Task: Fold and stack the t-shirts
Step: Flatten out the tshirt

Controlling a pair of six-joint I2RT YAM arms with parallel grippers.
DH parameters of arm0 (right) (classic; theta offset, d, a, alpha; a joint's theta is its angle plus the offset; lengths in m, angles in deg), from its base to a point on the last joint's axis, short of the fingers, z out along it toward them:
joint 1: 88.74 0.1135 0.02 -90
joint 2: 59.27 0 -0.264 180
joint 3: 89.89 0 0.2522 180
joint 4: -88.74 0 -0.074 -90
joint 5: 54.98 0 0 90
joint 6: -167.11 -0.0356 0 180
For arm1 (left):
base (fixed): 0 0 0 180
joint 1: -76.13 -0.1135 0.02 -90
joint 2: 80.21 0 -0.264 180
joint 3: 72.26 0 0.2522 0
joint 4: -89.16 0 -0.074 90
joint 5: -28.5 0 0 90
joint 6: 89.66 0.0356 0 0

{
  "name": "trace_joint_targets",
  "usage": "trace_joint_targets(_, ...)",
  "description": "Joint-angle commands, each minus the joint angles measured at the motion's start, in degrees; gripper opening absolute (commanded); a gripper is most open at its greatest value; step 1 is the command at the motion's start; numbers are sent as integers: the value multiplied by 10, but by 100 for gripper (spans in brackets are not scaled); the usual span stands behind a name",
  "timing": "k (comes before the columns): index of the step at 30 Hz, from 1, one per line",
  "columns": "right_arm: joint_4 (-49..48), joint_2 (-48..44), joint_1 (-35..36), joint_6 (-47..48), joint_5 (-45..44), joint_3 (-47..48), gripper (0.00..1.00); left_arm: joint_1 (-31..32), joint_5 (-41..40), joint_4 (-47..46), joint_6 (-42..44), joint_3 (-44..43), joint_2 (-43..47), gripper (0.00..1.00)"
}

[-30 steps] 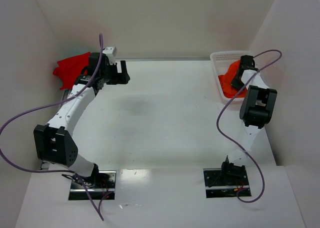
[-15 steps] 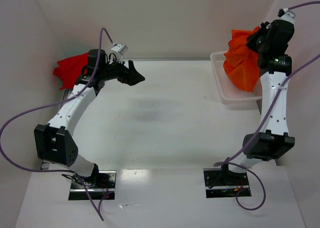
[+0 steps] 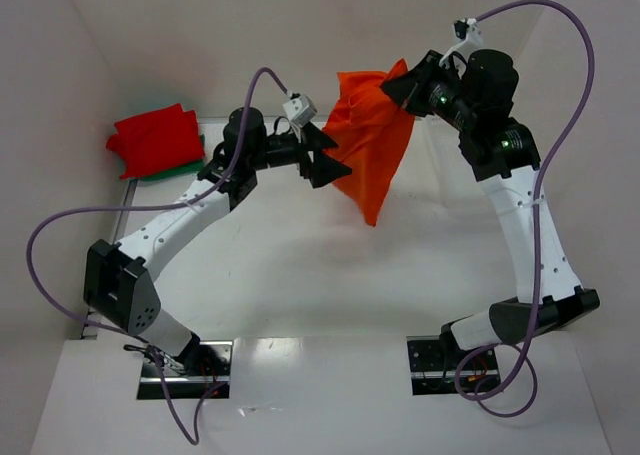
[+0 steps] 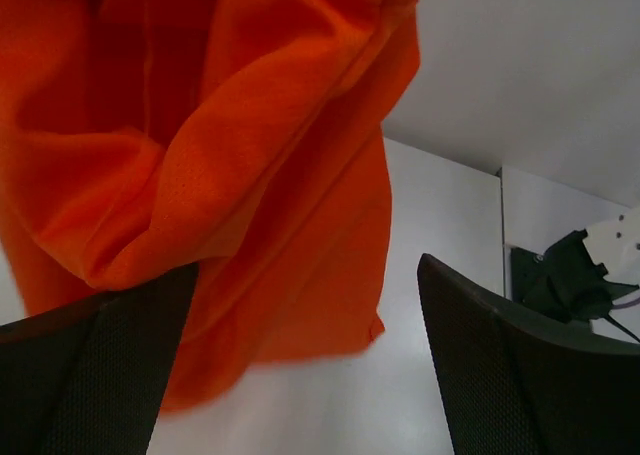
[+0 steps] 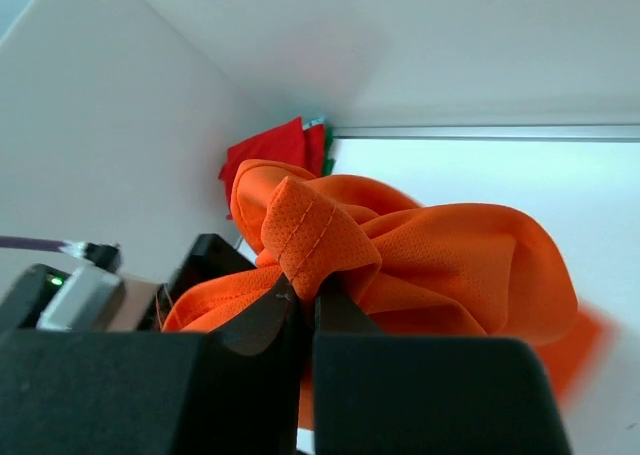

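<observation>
Right end effector (image 3: 408, 81) is clamped on a bunched fold of the orange t-shirt (image 3: 372, 160), which hangs over the far centre of the tabletop (image 3: 300, 265). Left end effector (image 3: 334, 163) stands apart, just beside the cloth. Recommend it take a lower free corner, apparently the hem. The pinch shows only in the right wrist view, the full drape only from the top.

The right gripper (image 3: 408, 79) pinches the orange shirt (image 3: 370, 145) by its top, so it hangs above the table (image 3: 300, 265). The left gripper (image 3: 335, 161), jaws wide, sits at its left edge. Far left, a red shirt (image 3: 155, 138) lies on a green shirt (image 3: 163, 173).
</observation>
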Motion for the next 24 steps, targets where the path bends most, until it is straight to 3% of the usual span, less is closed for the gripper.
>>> trace_joint_targets(1,-54,-18,3,-35,26,6,0,9,-70,-141,-9,34,-35,93)
trace_joint_targets(2,-54,-23,3,-35,26,6,0,9,-70,-147,-9,40,-41,85)
trace_joint_targets(3,-48,-23,3,-35,26,6,0,9,-94,-147,-9,40,-41,61)
trace_joint_targets(5,-48,-30,3,-35,26,6,0,9,-119,-147,-9,48,-41,21)
trace_joint_targets(7,-41,-36,3,-30,26,6,0,4,-141,-152,-15,61,-36,6)
trace_joint_targets(10,-28,-36,3,-6,0,6,0,-24,-141,-146,-30,61,0,0)
trace_joint_targets(16,-19,-41,3,6,-25,-23,0,-60,-166,-75,-13,22,54,0)
trace_joint_targets(24,-56,-36,-2,-2,-76,1,0,-104,-303,6,43,-83,155,0)
